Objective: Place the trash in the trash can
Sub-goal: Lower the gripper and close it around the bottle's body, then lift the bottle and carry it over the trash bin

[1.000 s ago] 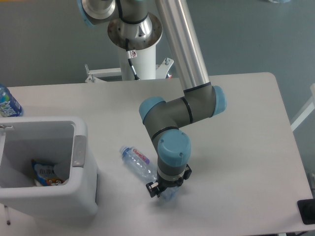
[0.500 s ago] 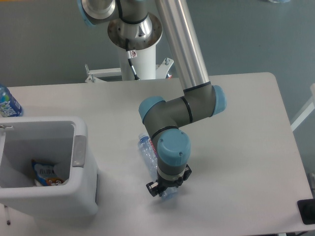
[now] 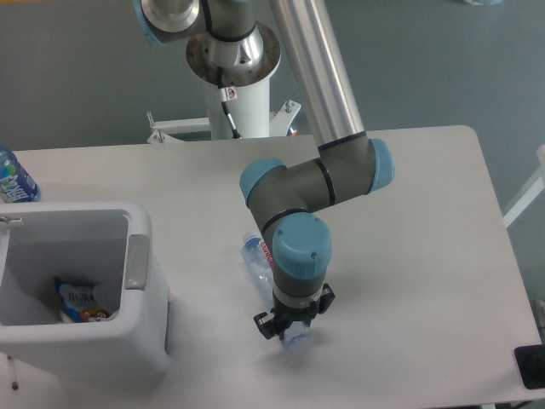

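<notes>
Fixed-camera view from above of my work table, a smooth pale grey top with rounded corners; my gripper points straight down near the front edge, its dark jaws closed on the base end of the clear plastic bottle; the bottle slants up and away toward the left behind the blue wrist cap, its red-and-white label partly showing, and I cannot tell whether its lower end touches the table. To the left stands the trash can, a boxy white plastic bin with rounded corners and a grey tab on its rim; inside it lies a blue-and-orange snack packet with something white just beside it, too hidden to name. I judge the task partly done: the bottle is gripped but well apart from the bin, so carrying it over and releasing it remains. A blue-labelled bottle sits at the far left edge.
</notes>
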Robot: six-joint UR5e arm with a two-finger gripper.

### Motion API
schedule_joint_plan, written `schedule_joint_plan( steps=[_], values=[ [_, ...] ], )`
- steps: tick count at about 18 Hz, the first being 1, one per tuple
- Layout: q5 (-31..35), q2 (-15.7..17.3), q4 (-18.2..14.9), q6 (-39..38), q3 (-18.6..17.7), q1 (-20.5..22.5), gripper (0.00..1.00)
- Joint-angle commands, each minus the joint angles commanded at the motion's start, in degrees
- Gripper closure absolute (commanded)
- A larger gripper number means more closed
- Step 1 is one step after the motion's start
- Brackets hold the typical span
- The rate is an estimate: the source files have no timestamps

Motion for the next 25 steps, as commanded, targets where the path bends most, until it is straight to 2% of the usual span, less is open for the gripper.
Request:
schedule_joint_plan(
  steps=[2,4,7,10,11,12,14,18,22,25],
  values=[
    [0.00,1.23,0.00,1.14,0.26,0.26,0.44],
    [-0.78,3.42,1.48,2.02,2.36,1.31,0.44],
    [-9.90,5.97,3.25,1.85,7.28,3.86,0.44],
    [-13.09,7.91,3.95,1.23,11.59,5.01,0.44],
    [-13.79,8.61,5.44,1.15,12.82,5.01,0.44],
    [-17.63,10.10,10.24,-0.77,15.27,5.01,0.44],
    [-18.54,11.60,11.77,-1.32,16.87,5.01,0.44],
    [-19.25,13.80,16.25,-3.24,17.49,3.61,0.44],
    [-19.16,16.61,16.35,-3.95,16.88,-0.87,0.45],
    [-19.07,16.88,16.35,-3.52,16.53,-6.22,0.45]
  ],
)
